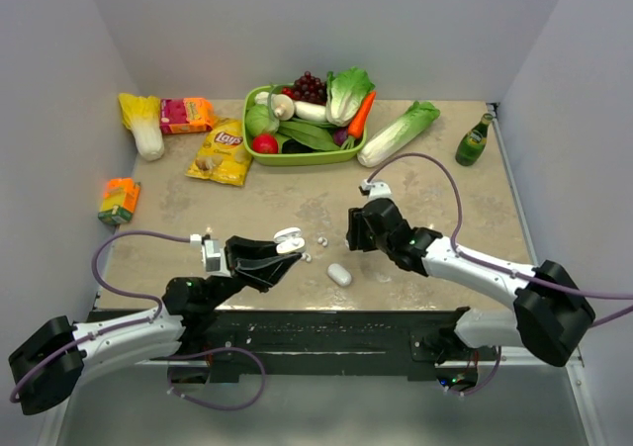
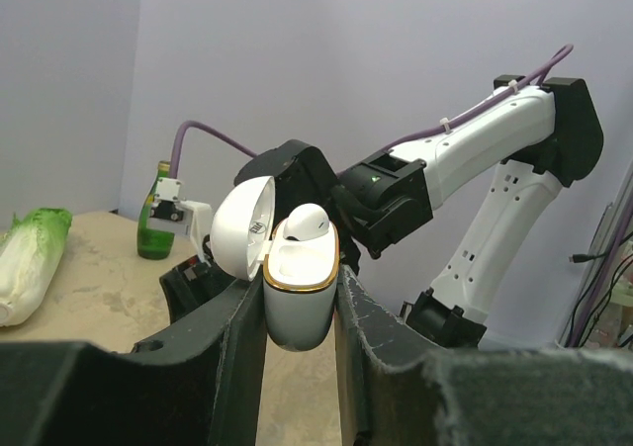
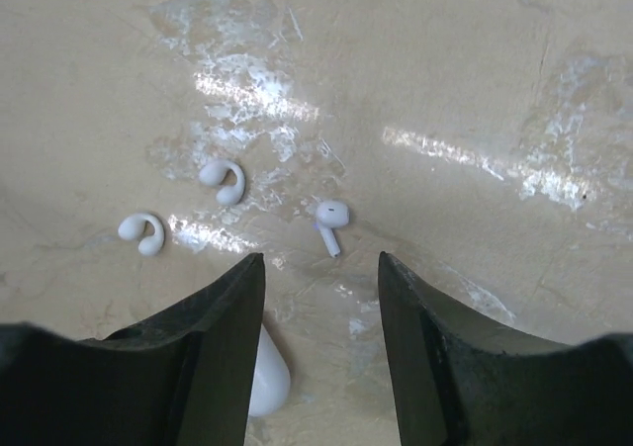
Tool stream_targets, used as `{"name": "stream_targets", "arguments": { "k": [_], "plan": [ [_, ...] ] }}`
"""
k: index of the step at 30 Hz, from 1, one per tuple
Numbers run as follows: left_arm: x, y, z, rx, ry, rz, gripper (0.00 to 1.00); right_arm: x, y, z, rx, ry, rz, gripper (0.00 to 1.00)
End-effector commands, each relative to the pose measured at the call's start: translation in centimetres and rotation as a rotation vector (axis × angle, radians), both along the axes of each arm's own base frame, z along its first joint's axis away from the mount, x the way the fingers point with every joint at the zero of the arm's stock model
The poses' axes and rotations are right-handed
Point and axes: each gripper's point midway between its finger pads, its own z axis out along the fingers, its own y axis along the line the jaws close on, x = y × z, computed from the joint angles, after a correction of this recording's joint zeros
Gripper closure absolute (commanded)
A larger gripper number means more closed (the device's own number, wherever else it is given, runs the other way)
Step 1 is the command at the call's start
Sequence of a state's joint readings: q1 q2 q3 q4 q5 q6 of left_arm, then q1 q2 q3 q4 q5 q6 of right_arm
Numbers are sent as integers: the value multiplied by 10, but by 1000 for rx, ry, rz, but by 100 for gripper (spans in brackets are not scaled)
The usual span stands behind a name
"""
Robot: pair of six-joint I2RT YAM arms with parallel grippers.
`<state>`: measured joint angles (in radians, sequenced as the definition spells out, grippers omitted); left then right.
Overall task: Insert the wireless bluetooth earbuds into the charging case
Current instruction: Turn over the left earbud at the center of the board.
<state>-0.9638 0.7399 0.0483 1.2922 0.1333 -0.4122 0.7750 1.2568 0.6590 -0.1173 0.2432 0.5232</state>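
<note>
My left gripper (image 2: 297, 286) is shut on the white charging case (image 2: 300, 303), which has a gold rim and an open lid (image 2: 242, 230). One white earbud (image 2: 307, 223) sits in the case's top. In the top view the case (image 1: 288, 238) is held above the table's near middle. My right gripper (image 3: 321, 258) hangs open over the table with nothing between its fingers. Just ahead of its tips lies a stemmed earbud (image 3: 331, 221). Two hook-shaped earbuds (image 3: 224, 179) (image 3: 141, 231) lie to its left. In the top view small earbuds (image 1: 321, 240) lie between the two grippers.
A second, closed white case (image 1: 339, 274) lies near the front edge, partly behind my right gripper's left finger (image 3: 265, 377). A green basket (image 1: 297, 157) of vegetables, a chips bag (image 1: 223, 149), a cabbage (image 1: 398, 133), a green bottle (image 1: 473, 141) and an orange box (image 1: 119, 199) stand farther back.
</note>
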Motion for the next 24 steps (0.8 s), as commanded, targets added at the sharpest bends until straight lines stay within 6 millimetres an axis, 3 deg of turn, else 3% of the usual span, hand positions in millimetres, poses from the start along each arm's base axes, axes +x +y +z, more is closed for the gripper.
{"name": "stream_targets", "arguments": {
  "k": [1, 12, 24],
  "plan": [
    [-15, 24, -62, 31, 41, 6, 100, 15, 14, 10, -103, -19, 114, 46],
    [-13, 23, -65, 46, 46, 11, 100, 29, 28, -15, -204, 43, 182, 43],
    [-14, 21, -67, 60, 39, 7, 100, 35, 38, -36, -258, 89, 232, 50]
  ]
}}
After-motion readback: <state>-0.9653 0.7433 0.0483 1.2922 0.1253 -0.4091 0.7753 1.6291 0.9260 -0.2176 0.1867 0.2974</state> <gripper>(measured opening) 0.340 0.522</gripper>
